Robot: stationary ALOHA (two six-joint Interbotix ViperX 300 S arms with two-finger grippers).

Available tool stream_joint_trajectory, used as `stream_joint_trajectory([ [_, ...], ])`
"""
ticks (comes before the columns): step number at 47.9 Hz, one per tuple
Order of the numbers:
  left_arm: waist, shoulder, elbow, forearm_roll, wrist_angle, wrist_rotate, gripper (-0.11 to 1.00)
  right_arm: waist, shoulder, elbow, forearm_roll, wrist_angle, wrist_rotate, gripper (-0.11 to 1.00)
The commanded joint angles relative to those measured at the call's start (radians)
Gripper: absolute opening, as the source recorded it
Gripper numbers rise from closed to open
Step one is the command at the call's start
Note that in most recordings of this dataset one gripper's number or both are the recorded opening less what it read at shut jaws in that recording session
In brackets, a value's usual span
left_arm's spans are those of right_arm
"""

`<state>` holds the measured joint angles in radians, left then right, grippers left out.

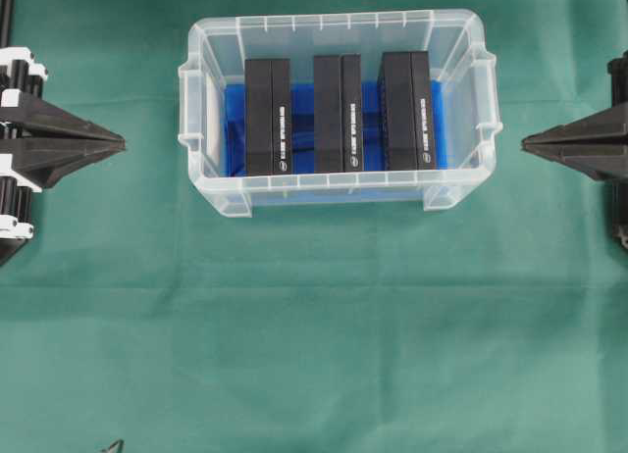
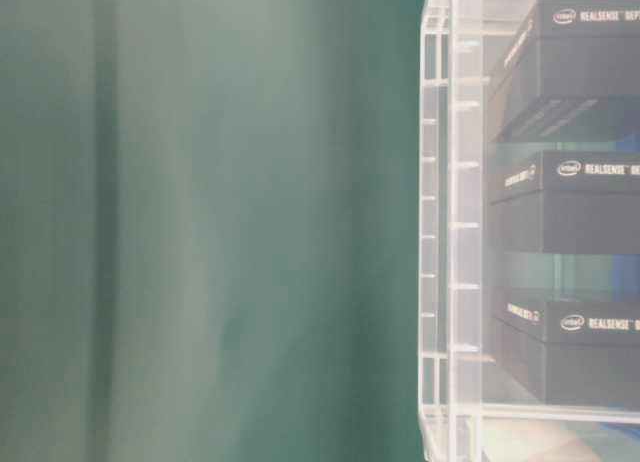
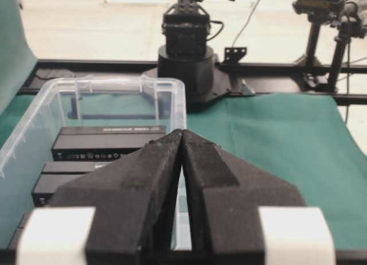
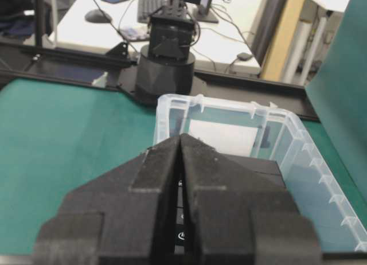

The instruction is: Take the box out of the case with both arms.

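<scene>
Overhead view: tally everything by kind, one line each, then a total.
Black boxes: 3, left, middle, right
Clear case: 1
Blue sheet lining: 1
Robot claws: 2, left claw, right claw, both shut
Green table cover: 1
Total: 8

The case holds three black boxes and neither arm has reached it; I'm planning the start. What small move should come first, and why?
Probably open both sets of jaws. The left gripper and right gripper are shut, outside the case, and shut jaws cannot take a box.
</scene>
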<state>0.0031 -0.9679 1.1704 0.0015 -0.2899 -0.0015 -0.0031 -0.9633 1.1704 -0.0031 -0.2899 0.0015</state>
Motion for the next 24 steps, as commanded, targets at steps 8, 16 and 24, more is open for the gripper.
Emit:
stream_joint_trajectory([
  [8,-0.002,0.006,-0.083,0.011,0.069,-0.028,0.01,-0.006,0.011,-0.084,0.005,0.132,0.011,0.02],
  [16,-0.003,0.018,-0.212,0.011,0.141,-0.031,0.01,-0.006,0.012,-0.278,0.005,0.302,0.011,0.02],
  [24,-0.002,0.026,-0.394,0.011,0.328,-0.029,0.01,-0.006,0.041,-0.499,0.005,0.508,0.011,0.02],
])
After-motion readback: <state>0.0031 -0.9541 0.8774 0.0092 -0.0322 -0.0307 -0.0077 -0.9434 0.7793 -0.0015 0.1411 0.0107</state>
